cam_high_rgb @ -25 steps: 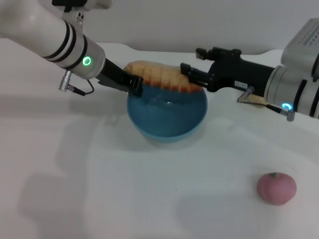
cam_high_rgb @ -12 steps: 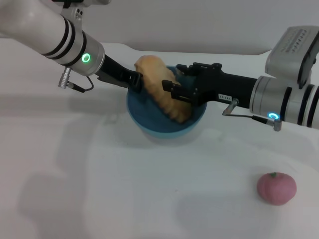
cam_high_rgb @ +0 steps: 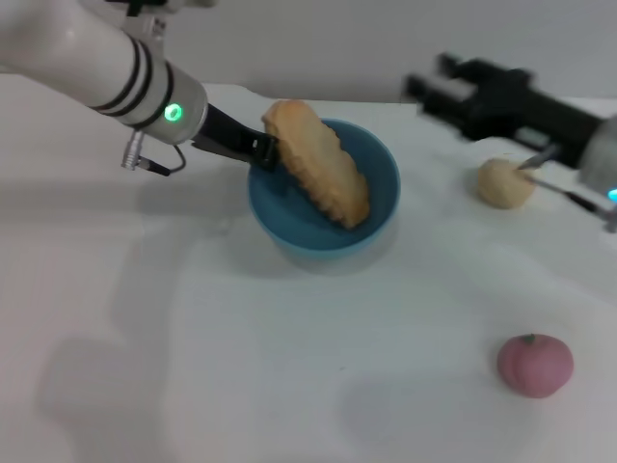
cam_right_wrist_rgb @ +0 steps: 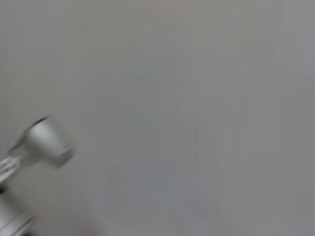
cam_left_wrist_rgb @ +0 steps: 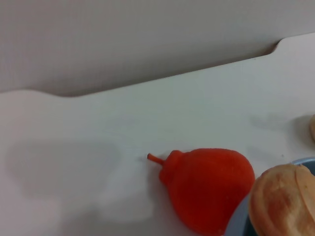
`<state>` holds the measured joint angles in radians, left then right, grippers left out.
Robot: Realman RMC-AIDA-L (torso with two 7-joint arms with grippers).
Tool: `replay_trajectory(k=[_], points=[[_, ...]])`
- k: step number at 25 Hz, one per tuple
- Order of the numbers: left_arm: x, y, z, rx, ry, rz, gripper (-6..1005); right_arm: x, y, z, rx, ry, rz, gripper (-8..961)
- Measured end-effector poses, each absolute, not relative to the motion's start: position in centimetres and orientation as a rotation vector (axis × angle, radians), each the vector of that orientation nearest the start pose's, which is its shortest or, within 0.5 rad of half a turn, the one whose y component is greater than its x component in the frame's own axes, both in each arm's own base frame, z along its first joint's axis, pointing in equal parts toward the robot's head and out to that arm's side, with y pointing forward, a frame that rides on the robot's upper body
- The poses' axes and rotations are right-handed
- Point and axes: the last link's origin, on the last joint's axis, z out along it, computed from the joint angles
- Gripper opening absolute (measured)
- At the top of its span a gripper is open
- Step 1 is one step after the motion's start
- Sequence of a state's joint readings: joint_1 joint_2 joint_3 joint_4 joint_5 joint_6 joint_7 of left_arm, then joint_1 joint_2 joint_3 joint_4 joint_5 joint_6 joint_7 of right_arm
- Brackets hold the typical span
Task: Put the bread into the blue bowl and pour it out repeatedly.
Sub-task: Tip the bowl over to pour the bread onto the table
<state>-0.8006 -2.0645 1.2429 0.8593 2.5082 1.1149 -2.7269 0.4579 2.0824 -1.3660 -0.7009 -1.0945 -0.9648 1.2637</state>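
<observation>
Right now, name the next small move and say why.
Probably carry the blue bowl to the right with the left pincer, which sits at its rim: the bread already lies inside, leaning on the far rim, and the right pincer is clear of it.

No readable text, label, brand, number or sign shows on anything in these views

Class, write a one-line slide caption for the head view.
Bread rests in blue bowl; left gripper at rim.
</observation>
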Motion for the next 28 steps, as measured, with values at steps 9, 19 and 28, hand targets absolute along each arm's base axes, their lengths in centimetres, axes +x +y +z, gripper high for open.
replay_trajectory(k=[9,19,28], points=[[-17.1,42.4,-6.1,-2.384,-1.073,0.106,31,30.1,36.6,3.2,-1.862,0.864,0.978,577],[-13.8,42.2,-9.8,-2.393,-0.781,-0.115,31,34.3,34.2,3.2,-1.727,0.977,0.946,576],[-13.6,41.4,-12.3,-2.332,-0.48,-0.229,30,35.5,32.9,3.6,-1.67,1.009,0.967,575]])
